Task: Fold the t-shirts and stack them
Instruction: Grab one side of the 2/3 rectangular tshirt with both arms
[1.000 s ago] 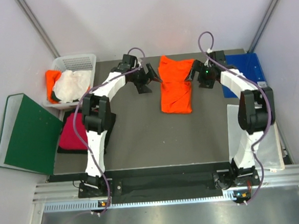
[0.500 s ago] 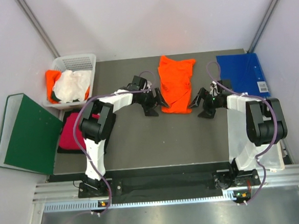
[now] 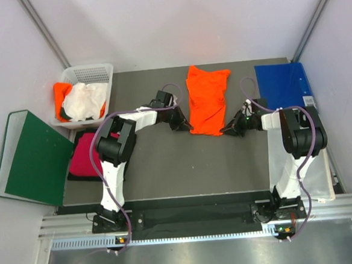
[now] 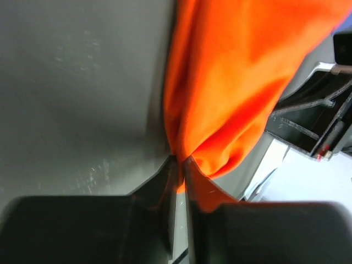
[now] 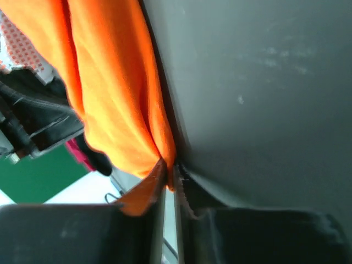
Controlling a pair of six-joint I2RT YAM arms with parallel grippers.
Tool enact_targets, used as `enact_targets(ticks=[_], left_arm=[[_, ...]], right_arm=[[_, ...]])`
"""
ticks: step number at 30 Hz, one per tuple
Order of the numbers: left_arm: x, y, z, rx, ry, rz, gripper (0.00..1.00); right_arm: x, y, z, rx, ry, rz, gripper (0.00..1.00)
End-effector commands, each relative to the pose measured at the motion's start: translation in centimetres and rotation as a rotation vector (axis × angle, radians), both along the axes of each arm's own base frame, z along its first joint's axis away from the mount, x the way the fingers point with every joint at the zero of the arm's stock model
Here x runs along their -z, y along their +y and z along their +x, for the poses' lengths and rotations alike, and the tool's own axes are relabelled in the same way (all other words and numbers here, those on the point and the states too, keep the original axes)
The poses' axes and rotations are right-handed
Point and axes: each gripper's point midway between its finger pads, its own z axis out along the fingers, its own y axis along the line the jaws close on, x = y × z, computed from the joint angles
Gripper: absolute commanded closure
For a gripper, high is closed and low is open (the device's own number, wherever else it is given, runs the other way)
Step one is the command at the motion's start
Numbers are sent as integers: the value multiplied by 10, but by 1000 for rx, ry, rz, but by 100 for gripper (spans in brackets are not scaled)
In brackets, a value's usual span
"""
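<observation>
Both arms have moved down from beside the shirt's middle to its near corners. Now the left fingers (image 4: 159, 190) and right fingers (image 5: 192, 195) are each clamped on a near corner of the orange t-shirt (image 3: 207, 99), which lies flat mid-counter (image 3: 166, 163).

The orange t-shirt (image 3: 206, 99) is soft matt cloth, gathered into loose creases (it is blurred in the wrist views, so its weave cannot be made out). The worktop (image 3: 166, 169) is a dark grey matt sheet, smooth with faint pale scuffs. The left claw (image 4: 180, 163) and right claw (image 5: 170, 168) have black plastic fingers with a dull finish. The basket (image 3: 92, 71) is white perforated plastic, and the white shirt (image 3: 84, 99) in it is crumpled cloth. The green binder (image 3: 32, 155) and blue folder (image 3: 284, 83) look smooth and slightly sheeny. The arm shells (image 3: 111, 176) are glossy white plastic. The front rail (image 3: 200, 216) is ribbed bare metal.
</observation>
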Motion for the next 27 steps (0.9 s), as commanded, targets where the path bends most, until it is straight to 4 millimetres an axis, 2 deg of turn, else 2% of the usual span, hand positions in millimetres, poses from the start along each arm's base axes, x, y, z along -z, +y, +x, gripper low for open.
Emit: enact_targets(ticks=[1,2,6,8,16,17,19,20,21,22,23,24,26,27], left_arm=[[-8,-1,11,-17,-44,-3,100],[-7,2,11,-23,-44,7,100],[-15,11,7,-36,-56,32,100],[-12,16,4,-43,-51,48,100],[-10,31,-19,-49,-20,90,100],[-6,34,-26,-42,-6,96,100],[-12,35,-36,-28,-3,82,100],[-7,38,-46,-25,16,91,100],[-14,38,-52,-13,8,82,100],[-10,41,-63,-6,27,89,100],[-11,41,-70,1,31,92,100],[-18,41,-78,15,22,91,100],[-16,42,-97,34,46,95,100],[-23,39,-106,50,36,84,100]], right_arm=[[13,0,-3,6,42,-53,100],[14,-3,-5,16,47,-71,100],[-2,-10,-6,18,15,-126,100],[-10,-14,-5,22,-10,-148,100],[-20,-24,-12,-1,-33,-206,100],[-21,-24,-14,-7,-36,-208,100],[-18,-24,-23,-27,-22,-212,100],[-21,-23,-26,-34,-28,-206,100],[-21,-23,-30,-39,-25,-203,100],[-16,-23,-40,-45,-7,-202,100],[-20,-21,-45,-54,-11,-189,100],[-20,-20,-51,-63,-5,-184,100],[-22,-18,-69,-84,11,-163,100],[-23,-17,-75,-92,13,-155,100]])
